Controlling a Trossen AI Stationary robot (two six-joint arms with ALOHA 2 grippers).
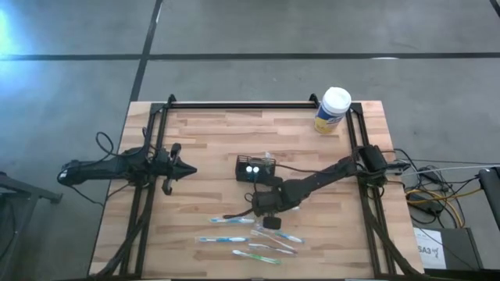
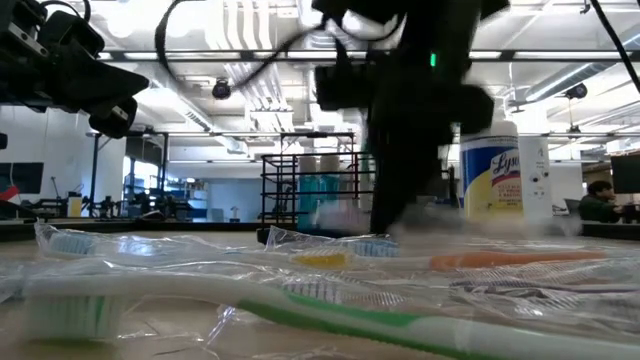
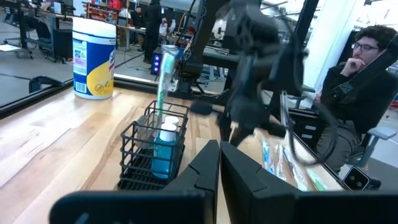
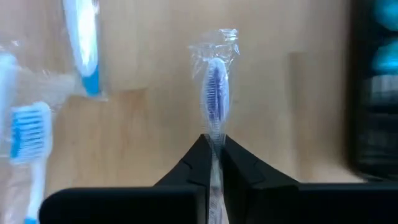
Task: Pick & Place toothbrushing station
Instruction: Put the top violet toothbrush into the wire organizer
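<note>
Left gripper (image 1: 190, 169) hovering at the bench's (image 1: 203, 140) left side, fingers pressed together, holding nothing. Mid-bench, black wire holder box (image 1: 255, 168) standing upright, carrying two white-topped pieces (image 1: 253, 166) and one toothbrush (image 3: 161, 81) standing on end. Just beside it, right gripper (image 4: 211, 149) pinching a clear-wrapped toothbrush (image 4: 216, 93), purple bristles showing. Other wrapped toothbrushes (image 1: 250, 239) lying flat near the front edge.
</note>
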